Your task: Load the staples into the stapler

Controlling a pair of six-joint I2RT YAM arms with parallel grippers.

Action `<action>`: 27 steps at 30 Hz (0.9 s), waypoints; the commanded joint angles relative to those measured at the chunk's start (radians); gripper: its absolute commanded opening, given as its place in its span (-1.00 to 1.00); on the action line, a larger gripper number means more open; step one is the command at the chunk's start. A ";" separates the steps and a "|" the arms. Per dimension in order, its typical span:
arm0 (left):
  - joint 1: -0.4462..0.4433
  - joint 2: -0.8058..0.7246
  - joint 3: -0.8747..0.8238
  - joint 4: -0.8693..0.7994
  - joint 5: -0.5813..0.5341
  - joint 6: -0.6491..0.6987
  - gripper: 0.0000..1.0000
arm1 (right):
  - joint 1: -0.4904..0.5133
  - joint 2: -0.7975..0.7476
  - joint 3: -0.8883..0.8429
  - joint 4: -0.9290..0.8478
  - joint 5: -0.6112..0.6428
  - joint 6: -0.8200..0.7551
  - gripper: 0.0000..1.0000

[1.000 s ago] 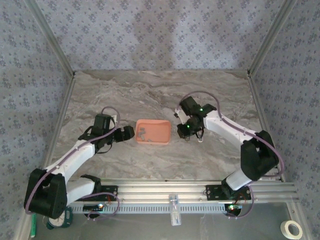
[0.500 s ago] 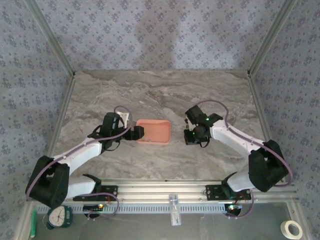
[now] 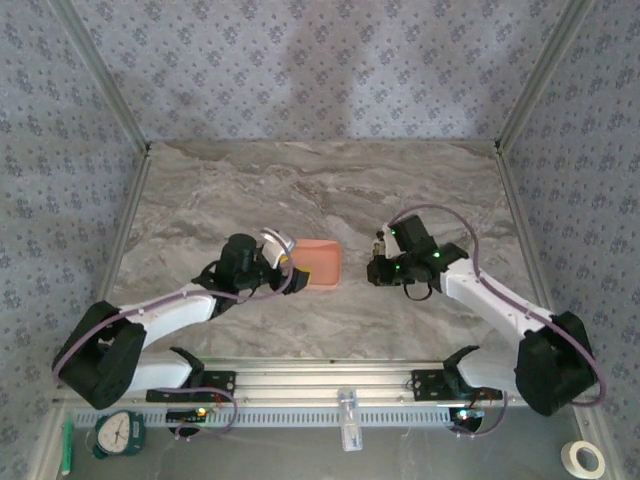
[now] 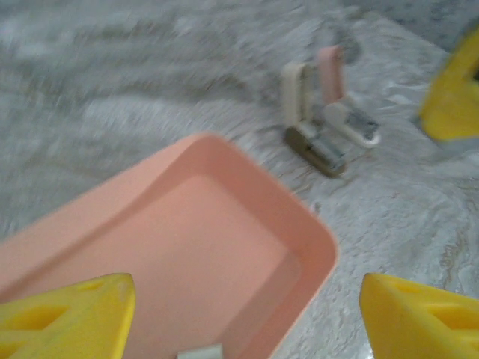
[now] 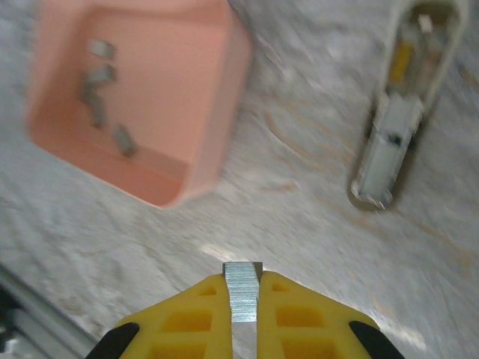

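While pinching a staple strip [image 5: 243,288], the right tool [image 5: 243,303] sits near-left of the cream-and-brown stapler [image 5: 391,134], whose long axis points toward it. The left tool [image 4: 243,318], jaws wide, is farther from the stapler.

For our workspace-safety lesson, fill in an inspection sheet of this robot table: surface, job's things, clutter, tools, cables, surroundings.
Surface: grey marbled tabletop, no spills seen.
Job's things: two small staplers, one cream-and-brown, one pink-and-white, both opened, beside salmon-pink rectangular plastic tray; loose grey metal staple strips in the tray.
Clutter: round white dial and white tape roll beyond the near rail.
Tools: left tool open over the tray; right tool shut on a grey staple strip.
Cables: purple cables looped along both arms.
Surroundings: blue-grey patterned fabric walls.
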 commanded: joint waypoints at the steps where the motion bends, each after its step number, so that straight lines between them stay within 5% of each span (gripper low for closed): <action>1: -0.053 -0.039 -0.023 0.195 0.027 0.234 0.48 | -0.036 -0.034 -0.010 0.170 -0.206 -0.078 -0.75; 10: -0.145 -0.083 -0.075 0.363 0.053 0.526 0.37 | -0.061 -0.003 -0.024 0.358 -0.492 -0.040 -0.78; 27: -0.160 -0.014 -0.042 0.494 0.089 0.591 0.27 | -0.054 0.012 -0.077 0.580 -0.631 0.099 -0.76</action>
